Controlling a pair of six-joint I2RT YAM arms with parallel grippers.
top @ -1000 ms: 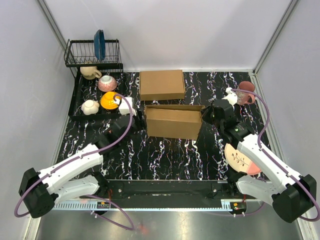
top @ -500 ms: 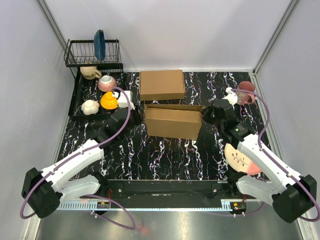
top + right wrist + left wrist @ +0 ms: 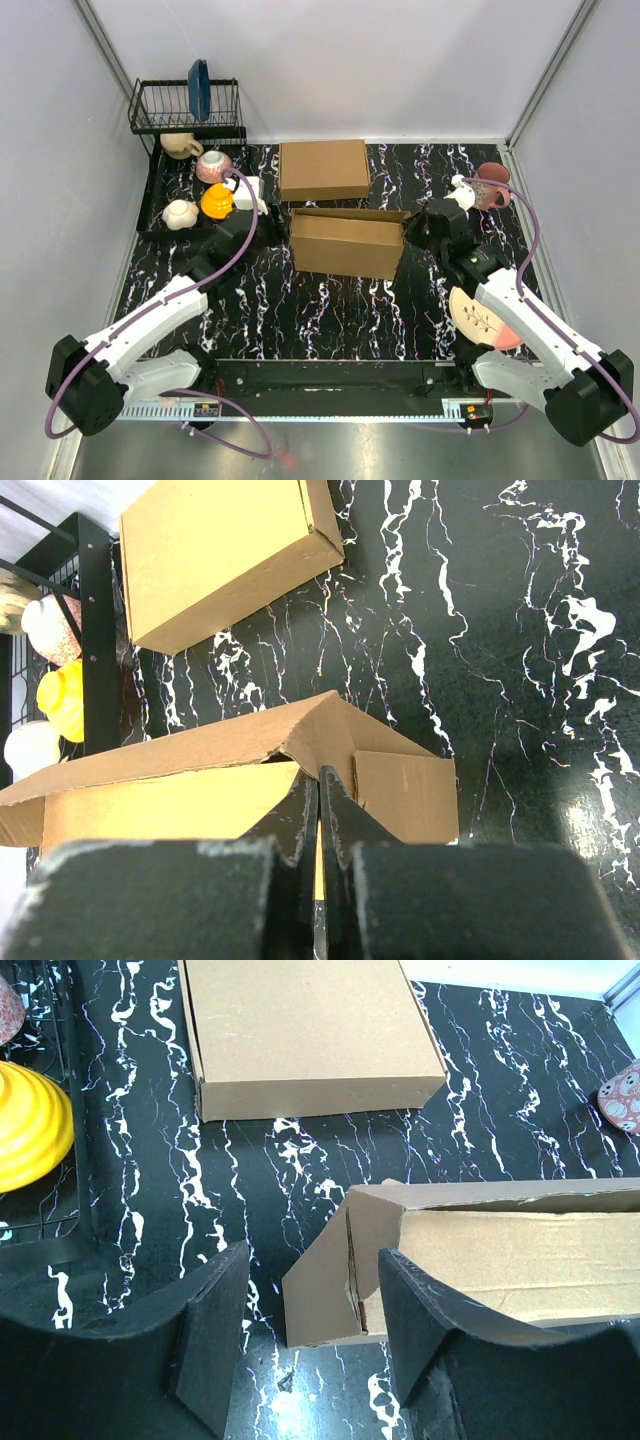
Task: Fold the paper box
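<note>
The paper box is a half-formed brown cardboard shell in the middle of the table, with its long walls up and its top open. My right gripper is shut on a thin cardboard flap at the box's right end; in the right wrist view the gripper pinches that flap edge, with the box ahead of it. My left gripper is open and empty just left of the box's left end. In the left wrist view the fingers straddle the box's left corner flap without touching it.
A neatly formed brown box lies just behind the paper box. A black tray at the back left holds cups and a yellow bowl, below a wire rack with a blue plate. A pink mug and a pink plate are at the right.
My left gripper has drawn back a little from the box's left end and shifted toward the far side. The right arm and the box have not moved.
</note>
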